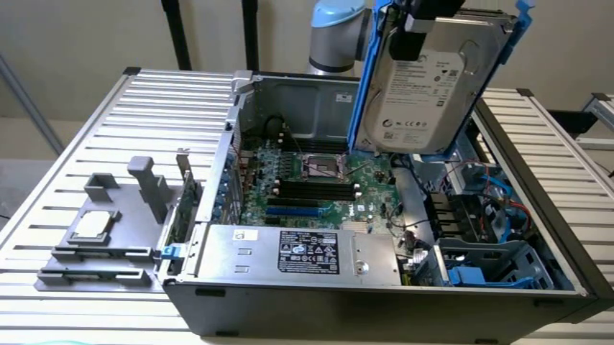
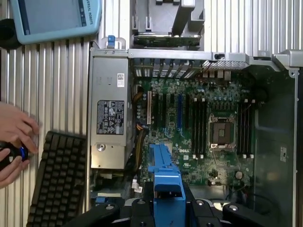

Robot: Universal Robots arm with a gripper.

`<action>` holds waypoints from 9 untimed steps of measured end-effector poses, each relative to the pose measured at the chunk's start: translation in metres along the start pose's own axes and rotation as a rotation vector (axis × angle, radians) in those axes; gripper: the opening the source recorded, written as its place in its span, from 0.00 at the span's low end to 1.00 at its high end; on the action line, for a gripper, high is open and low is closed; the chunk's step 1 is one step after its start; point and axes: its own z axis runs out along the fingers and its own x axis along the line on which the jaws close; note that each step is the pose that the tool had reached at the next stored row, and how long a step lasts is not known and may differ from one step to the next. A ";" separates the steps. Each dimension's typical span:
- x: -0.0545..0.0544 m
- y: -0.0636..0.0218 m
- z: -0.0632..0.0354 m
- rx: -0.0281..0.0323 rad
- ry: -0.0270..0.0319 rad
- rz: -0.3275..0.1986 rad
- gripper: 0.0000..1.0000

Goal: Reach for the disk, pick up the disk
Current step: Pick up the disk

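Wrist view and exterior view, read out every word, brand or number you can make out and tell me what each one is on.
"UNIVERSAL ROBOTS": on the edge of the teach pendant.
"DELL": on the motherboard, faint.
Disk white label: print too small to read.
Power supply black label: print too small to read.
Keyboard keys: not legible.

The disk (image 1: 436, 79) hangs above the open computer case (image 1: 384, 302) (on the slatted table (image 1: 106, 144)).

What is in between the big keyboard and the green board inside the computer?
In the wrist view, the silver power supply box with its black-and-white label lies between the black keyboard and the green motherboard, along with a strip of the slatted table.
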 end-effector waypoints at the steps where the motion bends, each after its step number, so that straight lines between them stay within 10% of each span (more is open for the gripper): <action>1: 0.002 -0.0039 -0.0001 0.0000 -0.0001 0.000 0.32; 9: 0.017 -0.0340 -0.0009 0.0000 -0.0012 0.000 0.32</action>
